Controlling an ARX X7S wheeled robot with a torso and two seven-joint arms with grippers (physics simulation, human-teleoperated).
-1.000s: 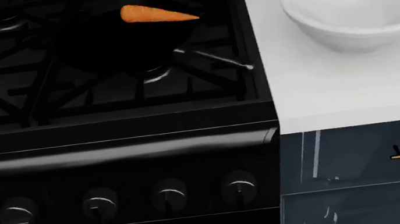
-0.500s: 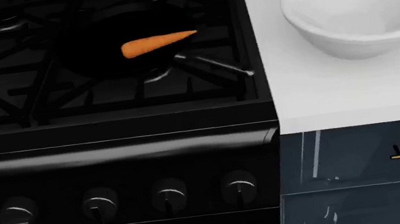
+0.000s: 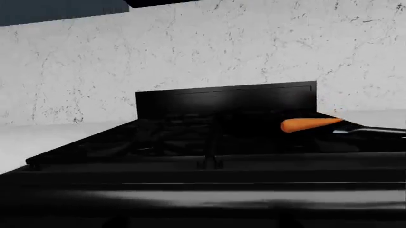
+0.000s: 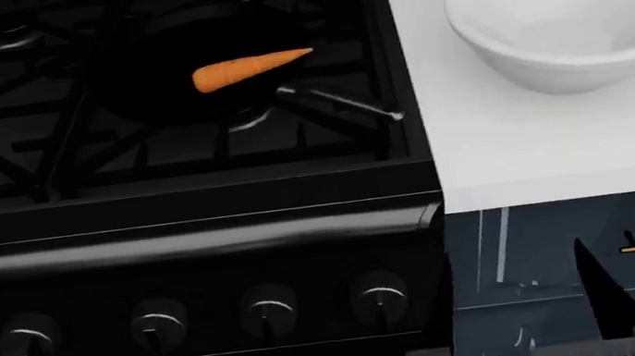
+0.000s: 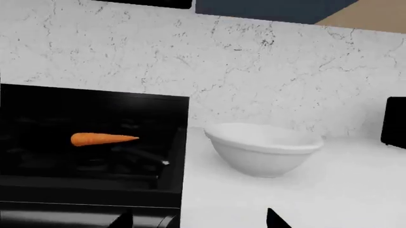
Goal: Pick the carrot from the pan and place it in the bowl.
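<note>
The orange carrot (image 4: 250, 69) lies in the black pan (image 4: 154, 75) on the stove's right front burner, its point toward the bowl. The pan's shiny-tipped handle (image 4: 345, 107) points to the front right. The white bowl (image 4: 574, 11) stands on the white counter to the right of the stove. My right gripper (image 5: 199, 222) is open and empty, low in front of the counter edge; both of its dark fingers (image 4: 601, 292) show in the head view. Carrot (image 5: 104, 138) and bowl (image 5: 263, 147) lie ahead of it. My left gripper (image 3: 201, 222) is low before the stove front, its tips faint and apart; the carrot (image 3: 311, 124) is far ahead.
Black stove grates (image 4: 21, 108) surround the pan. A raised stove front lip (image 4: 189, 238) and several knobs (image 4: 268, 308) face me. A marbled wall (image 5: 254, 71) stands behind. Dark cabinet drawers (image 4: 577, 253) sit under the counter (image 4: 537, 147).
From one second ago the carrot rolled toward the front of the pan and turned, and the bowl shifted slightly. Since half a second ago my right gripper's fingers have risen into the head view.
</note>
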